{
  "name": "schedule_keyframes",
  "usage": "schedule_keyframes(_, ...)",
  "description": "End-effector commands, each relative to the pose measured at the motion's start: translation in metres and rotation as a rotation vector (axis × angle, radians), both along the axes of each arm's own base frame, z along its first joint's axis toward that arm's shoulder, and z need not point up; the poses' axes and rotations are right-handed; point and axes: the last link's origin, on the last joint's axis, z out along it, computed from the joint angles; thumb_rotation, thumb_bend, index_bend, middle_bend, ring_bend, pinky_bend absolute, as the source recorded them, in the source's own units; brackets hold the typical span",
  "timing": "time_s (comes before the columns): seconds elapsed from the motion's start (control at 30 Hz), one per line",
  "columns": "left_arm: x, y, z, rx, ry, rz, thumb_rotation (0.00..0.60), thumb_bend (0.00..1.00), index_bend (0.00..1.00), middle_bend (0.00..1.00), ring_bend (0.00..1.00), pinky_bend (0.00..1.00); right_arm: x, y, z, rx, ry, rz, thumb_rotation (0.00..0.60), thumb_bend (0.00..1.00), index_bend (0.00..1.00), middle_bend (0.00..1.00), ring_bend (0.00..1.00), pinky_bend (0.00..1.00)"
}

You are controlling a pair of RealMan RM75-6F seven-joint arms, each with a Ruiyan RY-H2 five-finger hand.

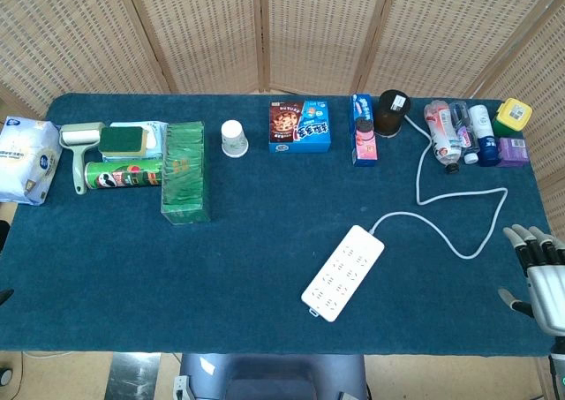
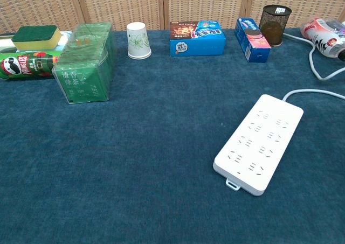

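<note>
Your right robot hand (image 1: 538, 272) hangs at the right edge of the blue-carpeted tabletop (image 1: 177, 285) with fingers spread and nothing in them; the left robot hand shows only its dark fingertips at the left edge of the head view. The nearest thing is the white plastic power strip (image 1: 343, 271), flat on the tabletop well left of that hand, its white cable (image 1: 441, 228) looping back toward the dark mesh cup (image 1: 392, 113). Judge this as the approach stage: the next move calls for travel leftward over the strip.
</note>
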Motion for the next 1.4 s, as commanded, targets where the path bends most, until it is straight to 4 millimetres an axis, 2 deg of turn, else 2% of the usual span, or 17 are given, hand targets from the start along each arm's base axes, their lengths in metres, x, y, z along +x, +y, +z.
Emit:
schedule_keyframes(0.03,0.003,0.003,-0.001,-0.006,0.004,-0.004,0.600,0.12,0.00,0.00,0.00,0.00,0.000,-0.003,-0.002,0.010,0.006,-0.005,0.600,0.00,0.11,0.15,0.16,0.18)
schedule_keyframes(0.2,0.005,0.007,-0.004,-0.011,0.006,0.001,0.600,0.12,0.00,0.00,0.00,0.00,0.006,-0.016,-0.004,0.030,0.011,0.005,0.600,0.00,0.10,0.17,0.18,0.20)
schedule_keyframes(0.3,0.006,0.010,-0.004,-0.014,0.009,0.004,0.600,0.12,0.00,0.00,0.00,0.00,0.017,-0.028,-0.006,0.046,0.016,0.039,0.600,0.00,0.10,0.23,0.24,0.24)
schedule_keyframes(0.33,0.007,0.012,-0.005,-0.014,0.010,0.004,0.600,0.12,0.00,0.00,0.00,0.00,0.026,-0.037,-0.008,0.060,0.014,0.072,0.600,0.00,0.10,0.28,0.28,0.28)
schedule_keyframes(0.4,0.008,0.014,-0.005,-0.015,0.014,0.010,0.600,0.12,0.00,0.00,0.00,0.00,0.038,-0.050,-0.014,0.082,0.003,0.113,0.600,0.04,0.08,0.43,0.45,0.43)
schedule_keyframes(0.47,0.008,0.014,-0.007,-0.022,0.018,0.014,0.600,0.12,0.00,0.00,0.00,0.00,0.046,-0.061,-0.022,0.117,-0.003,0.142,0.600,0.13,0.03,0.68,0.71,0.67)
schedule_keyframes(0.53,0.008,0.015,-0.008,-0.028,0.020,0.017,0.600,0.12,0.00,0.00,0.00,0.00,0.052,-0.070,-0.029,0.151,0.000,0.163,0.600,0.22,0.01,0.83,0.89,0.86)
schedule_keyframes(0.6,0.007,0.015,-0.008,-0.030,0.024,0.023,0.600,0.12,0.00,0.00,0.00,0.00,0.059,-0.078,-0.040,0.197,0.011,0.179,0.600,0.35,0.01,0.90,0.99,0.98)
schedule_keyframes(0.7,0.006,0.016,-0.007,-0.024,0.023,0.030,0.600,0.12,0.00,0.00,0.00,0.00,0.067,-0.082,-0.053,0.256,0.020,0.185,0.600,0.60,0.02,0.94,1.00,1.00)
schedule_keyframes(0.77,0.005,0.016,-0.006,-0.019,0.025,0.039,0.600,0.12,0.00,0.00,0.00,0.00,0.074,-0.085,-0.067,0.343,-0.003,0.164,0.600,0.67,0.07,0.95,1.00,1.00)
schedule_keyframes(0.83,0.003,0.017,-0.006,-0.021,0.026,0.045,0.600,0.12,0.00,0.00,0.00,0.00,0.079,-0.089,-0.074,0.397,-0.008,0.144,0.600,0.71,0.12,0.95,1.00,1.00)
schedule_keyframes(0.97,0.002,0.019,-0.006,-0.026,0.027,0.050,0.600,0.12,0.00,0.00,0.00,0.00,0.087,-0.095,-0.085,0.450,0.013,0.140,0.600,0.73,0.19,0.95,1.00,1.00)
schedule_keyframes(1.23,-0.002,0.025,-0.009,-0.042,0.026,0.059,0.600,0.12,0.00,0.00,0.00,0.00,0.099,-0.100,-0.114,0.547,0.060,0.128,0.600,0.74,0.22,0.95,1.00,1.00)
schedule_keyframes(1.4,-0.002,0.025,-0.011,-0.047,0.029,0.057,0.600,0.12,0.00,0.00,0.00,0.00,0.103,-0.102,-0.124,0.564,0.083,0.126,0.600,0.74,0.22,0.95,1.00,1.00)
